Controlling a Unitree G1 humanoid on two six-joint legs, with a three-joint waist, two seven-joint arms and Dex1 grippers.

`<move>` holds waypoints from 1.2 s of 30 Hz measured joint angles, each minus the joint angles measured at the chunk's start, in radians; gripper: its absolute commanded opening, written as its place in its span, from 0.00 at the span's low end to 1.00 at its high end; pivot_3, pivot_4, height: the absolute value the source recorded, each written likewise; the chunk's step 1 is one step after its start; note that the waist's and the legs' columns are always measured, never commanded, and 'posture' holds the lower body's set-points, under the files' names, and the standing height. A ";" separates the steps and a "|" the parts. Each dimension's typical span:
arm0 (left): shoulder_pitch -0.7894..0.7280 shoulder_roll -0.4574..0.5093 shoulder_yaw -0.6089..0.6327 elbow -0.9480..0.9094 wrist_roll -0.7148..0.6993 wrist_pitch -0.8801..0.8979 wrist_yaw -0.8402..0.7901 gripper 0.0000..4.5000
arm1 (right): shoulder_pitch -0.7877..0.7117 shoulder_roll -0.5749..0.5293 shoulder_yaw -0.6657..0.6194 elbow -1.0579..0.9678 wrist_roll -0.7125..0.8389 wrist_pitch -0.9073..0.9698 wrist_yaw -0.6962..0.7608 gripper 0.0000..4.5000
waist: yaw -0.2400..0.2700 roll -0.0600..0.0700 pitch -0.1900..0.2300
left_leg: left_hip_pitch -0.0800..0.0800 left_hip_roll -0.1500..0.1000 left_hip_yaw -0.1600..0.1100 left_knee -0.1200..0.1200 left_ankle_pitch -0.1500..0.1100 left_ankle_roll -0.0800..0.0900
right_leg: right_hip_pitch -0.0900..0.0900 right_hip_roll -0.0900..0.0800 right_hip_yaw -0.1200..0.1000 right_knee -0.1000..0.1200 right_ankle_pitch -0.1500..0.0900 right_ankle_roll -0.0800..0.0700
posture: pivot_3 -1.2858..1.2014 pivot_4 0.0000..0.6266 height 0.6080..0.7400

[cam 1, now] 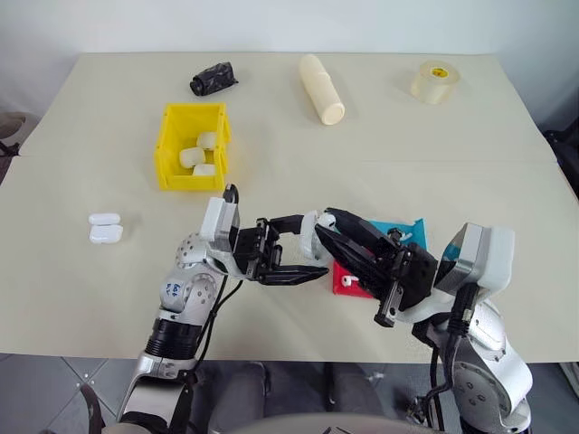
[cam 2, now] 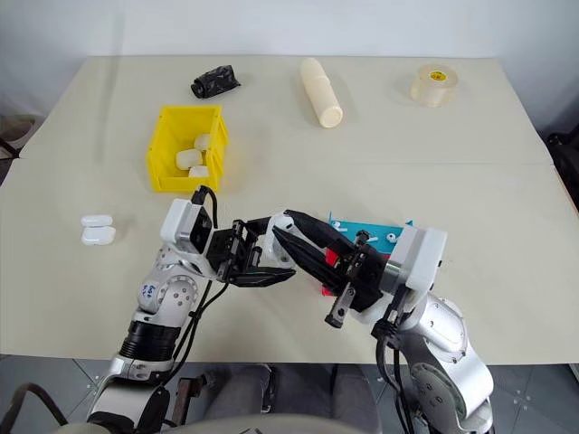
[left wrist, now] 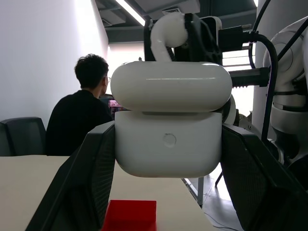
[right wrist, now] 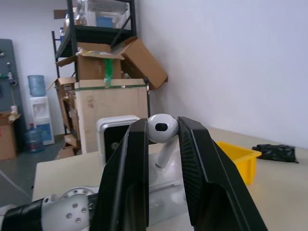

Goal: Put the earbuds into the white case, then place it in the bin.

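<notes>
Midair, left hand [left wrist: 168, 159] clamps white case [left wrist: 168, 144]; right hand [right wrist: 162, 144] pinches earbud [right wrist: 161, 130], stem half hidden.

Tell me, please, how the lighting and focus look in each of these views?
Left eye view: even, soft light, faint shadows beside the yellow bin, tape roll sharp. Left wrist view: the white case in the left gripper is crisp, with a bright window behind the seated person. Right wrist view: the earbud in the right gripper shows glossy highlights; shelves stay legible.
</notes>
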 measured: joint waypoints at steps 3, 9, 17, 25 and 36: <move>-0.004 0.000 0.000 -0.003 0.000 0.008 -0.002 0.62 | -0.002 0.000 0.000 0.036 -0.007 -0.029 0.008 0.11 | 0.000 0.000 0.000 | 0.000 0.000 0.000 0.000 0.000 0.000 | 0.000 0.000 0.000 0.000 0.000 0.000 | 0.52 0.24 1.00; -0.006 -0.001 0.000 -0.015 0.001 0.011 0.006 0.62 | 0.001 -0.011 -0.003 0.088 -0.007 -0.062 0.039 0.11 | 0.000 0.000 0.000 | 0.000 0.000 0.000 0.000 0.000 0.000 | 0.000 0.000 0.000 0.000 0.000 0.000 | 0.52 0.24 1.00; 0.004 0.000 -0.002 -0.038 0.001 0.017 0.015 0.62 | 0.007 -0.021 -0.003 0.109 -0.003 -0.102 0.068 0.11 | -0.001 0.000 0.000 | 0.000 0.000 0.000 0.000 0.000 0.000 | 0.000 0.000 0.000 0.000 0.000 0.000 | 0.52 0.24 1.00; 0.023 0.003 -0.004 -0.038 0.002 0.019 0.010 0.62 | 0.007 -0.046 0.004 0.142 -0.002 -0.120 0.108 0.11 | 0.000 0.000 0.000 | 0.000 0.000 0.000 0.000 0.000 0.000 | 0.000 0.000 0.000 -0.001 0.000 0.000 | 0.52 0.24 1.00; 0.026 0.003 -0.007 -0.040 0.005 0.009 -0.013 0.62 | -0.020 -0.094 -0.009 0.151 0.091 -0.050 0.122 0.62 | 0.001 0.000 0.000 | 0.000 0.000 0.000 0.000 0.000 0.000 | 0.000 0.000 0.000 -0.001 0.000 0.000 | 0.52 0.24 1.00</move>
